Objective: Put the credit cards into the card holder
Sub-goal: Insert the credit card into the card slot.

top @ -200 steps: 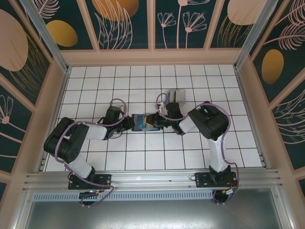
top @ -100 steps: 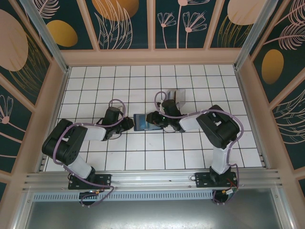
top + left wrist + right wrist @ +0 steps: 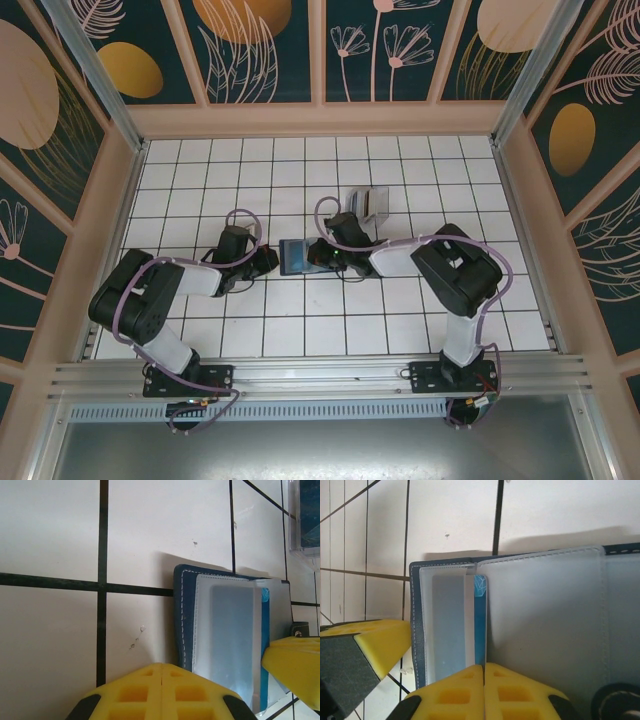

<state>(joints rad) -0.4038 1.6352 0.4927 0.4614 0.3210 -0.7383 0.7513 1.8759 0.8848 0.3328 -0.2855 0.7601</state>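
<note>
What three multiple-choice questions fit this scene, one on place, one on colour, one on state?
1. Where is the card holder? A against the back wall; B between the left claw and right claw; C on an arm's base.
2. What colour are the claw pads? A red; B green; C yellow.
3. The card holder is: A lying open; B folded shut; C standing on edge.
B: a claw sits at each end of it. C: yellow in both wrist views. A: its inner pockets face up.

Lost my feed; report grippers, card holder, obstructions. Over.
Left gripper shut beside card holder; right gripper shut over its pockets. Holder lying open. Spare cards beyond, nothing blocking.
</note>
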